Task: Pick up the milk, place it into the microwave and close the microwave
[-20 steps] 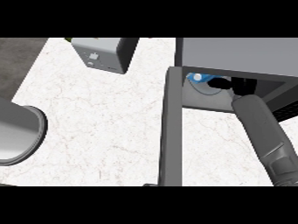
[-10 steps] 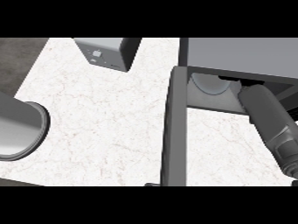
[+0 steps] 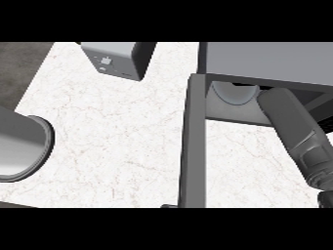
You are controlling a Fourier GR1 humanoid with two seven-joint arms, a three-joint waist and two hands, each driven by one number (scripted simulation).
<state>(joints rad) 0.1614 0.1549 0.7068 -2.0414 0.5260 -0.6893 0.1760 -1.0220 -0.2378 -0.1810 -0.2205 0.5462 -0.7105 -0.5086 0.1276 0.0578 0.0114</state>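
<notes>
The right forearm is seen reaching into the microwave, whose door stands open. The right hand is hidden inside, so its fingers cannot be judged. The milk cannot be made out. A grey cylinder lies at the desk's left edge.

No readable text, small white mark on grey box, perhaps a logo

You have one view only, from the robot's head, looking steeply down on the desk from close above. The right forearm runs up from the lower right edge into the microwave (its robot hand is hidden inside).
</notes>
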